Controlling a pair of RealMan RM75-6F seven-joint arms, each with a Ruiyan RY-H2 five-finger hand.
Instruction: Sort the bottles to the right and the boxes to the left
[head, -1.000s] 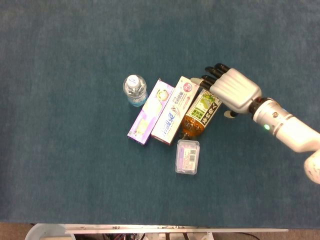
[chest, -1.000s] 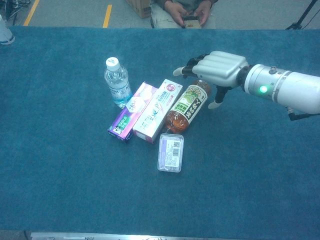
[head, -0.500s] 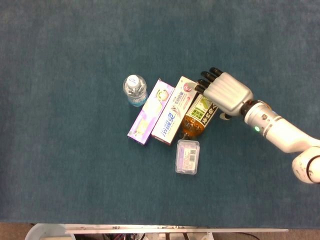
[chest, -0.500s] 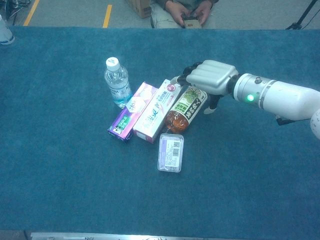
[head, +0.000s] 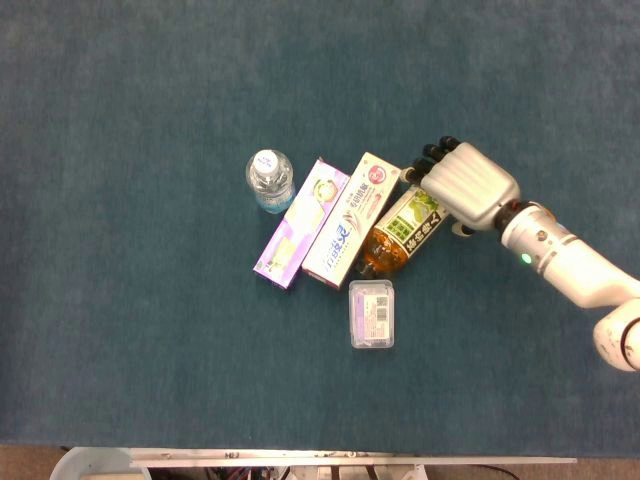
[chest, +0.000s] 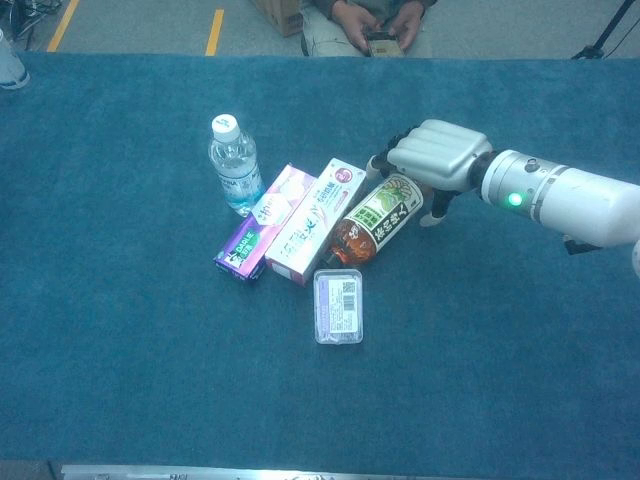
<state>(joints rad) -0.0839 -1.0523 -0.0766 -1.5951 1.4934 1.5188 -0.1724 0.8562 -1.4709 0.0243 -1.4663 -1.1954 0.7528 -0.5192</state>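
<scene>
Head view gives us a tea bottle (head: 402, 231) with amber liquid and a green label, lying at table (head: 150, 350) centre, long axis running from one o'clock to seven o'clock. Our right hand (head: 466, 186) wraps its upper end, fingers curled over the top. Left hand is out of sight.

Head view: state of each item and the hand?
water bottle: upright, capped
tea bottle: lying down, right hand on its top end
purple box: lying flat
white box: lying flat
clear case: flat, closed
right hand: fingers curled over tea bottle
</scene>
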